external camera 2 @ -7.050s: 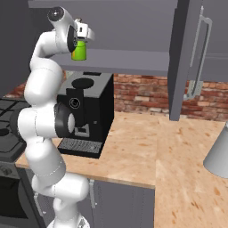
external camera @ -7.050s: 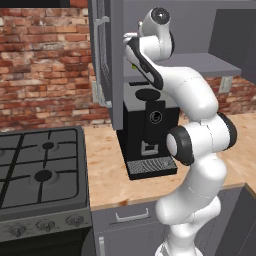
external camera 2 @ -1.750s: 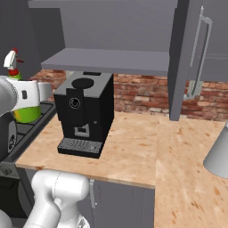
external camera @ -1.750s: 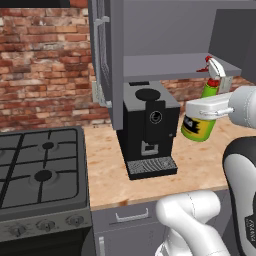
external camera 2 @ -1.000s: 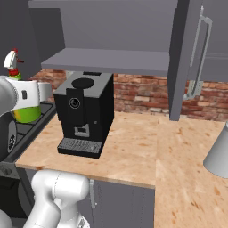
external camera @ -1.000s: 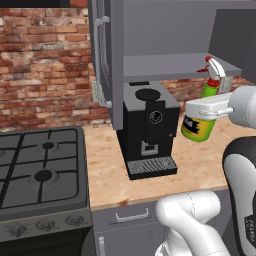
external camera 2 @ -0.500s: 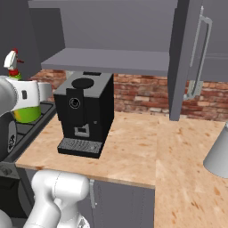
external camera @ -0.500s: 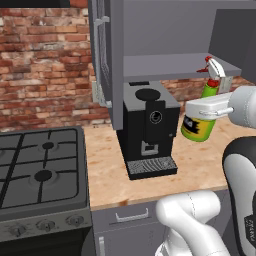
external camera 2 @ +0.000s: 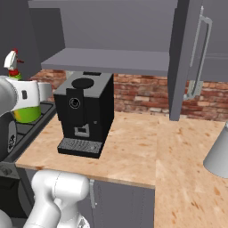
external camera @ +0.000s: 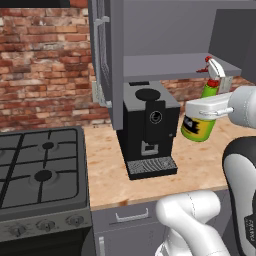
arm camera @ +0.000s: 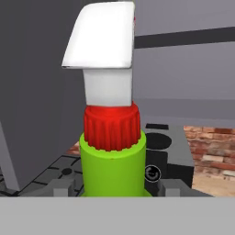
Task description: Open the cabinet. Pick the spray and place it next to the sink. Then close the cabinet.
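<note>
Here the gripper [external camera: 200,111] is clamped on the spray [external camera: 199,121], its white fingers crossing the bottle's yellow-green body, which is held upright in the air above the wooden counter [external camera: 107,170]. In the hand view the two dark fingertips [arm camera: 60,185] sit on either side of the green neck, with the red collar and the white trigger nozzle rising above them. A dark label wraps the bottle's lower part in the left base view; whatever is printed on it is too small to read.

Just beside the bottle, toward the stove, a black coffee machine [external camera: 149,130] stands on the counter under the cabinet [external camera: 165,35]. It carries a small round emblem on its front, with no legible lettering. The cabinet is open: both doors are swung out, each with a long vertical silver handle [external camera 2: 197,58], and the grey inner shelf [external camera 2: 111,61] is exposed above the coffee machine. From the right base view the bottle hangs at the left edge, over the border between counter and stove.

A black gas stove [external camera: 40,170] with round knobs sits left of the counter, backed by a red brick wall [external camera: 45,65]. A grey curved object [external camera 2: 218,153] stands at the counter's far right edge.
</note>
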